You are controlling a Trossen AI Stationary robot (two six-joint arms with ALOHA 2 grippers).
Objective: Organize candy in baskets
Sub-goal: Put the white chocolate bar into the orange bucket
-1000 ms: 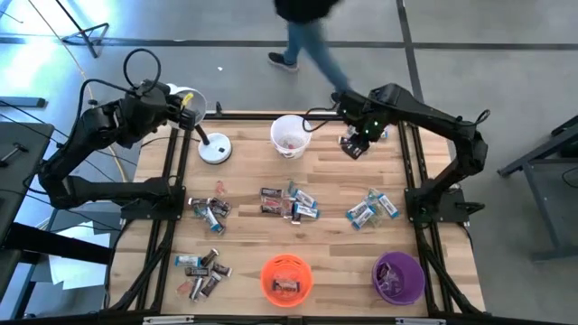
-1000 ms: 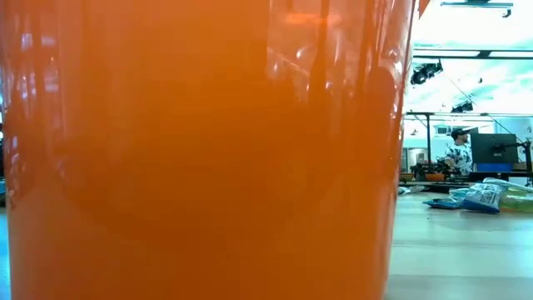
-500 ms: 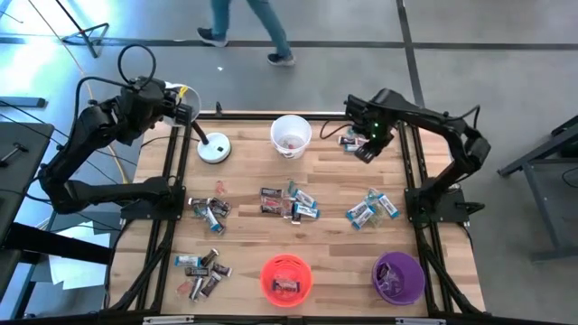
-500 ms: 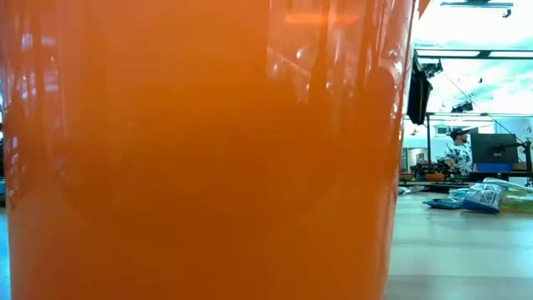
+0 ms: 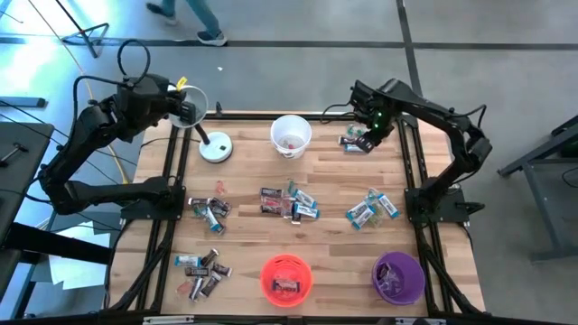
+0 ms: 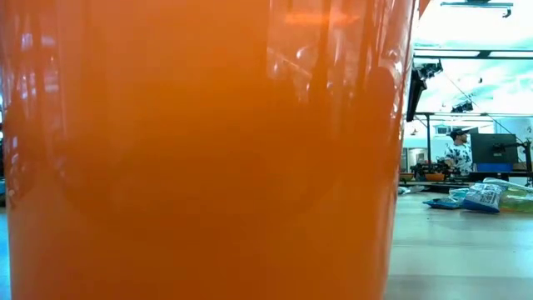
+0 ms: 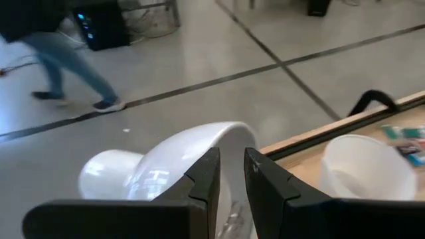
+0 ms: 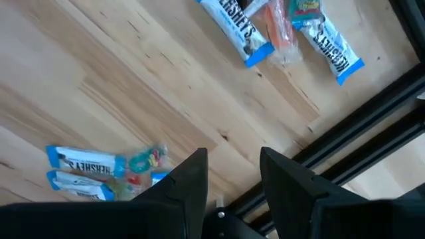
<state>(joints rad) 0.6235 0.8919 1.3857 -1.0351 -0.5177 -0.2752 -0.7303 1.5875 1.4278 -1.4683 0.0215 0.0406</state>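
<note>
We see the right claw [image 5: 366, 137] spread and empty above candy [image 5: 354, 142] at the counter's [image 5: 334, 181] far edge. The left claw [image 7: 230, 174] pinches the white lamp shade [image 7: 179, 156]. More candy [image 5: 291, 203] lies mid-counter.

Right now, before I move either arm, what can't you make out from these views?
- Low view: the orange basket fills the frame and hides most of the table.
- High view: candy inside the purple basket is too small to sort.
- Left wrist view: the left gripper blocks part of the lamp shade.
</note>
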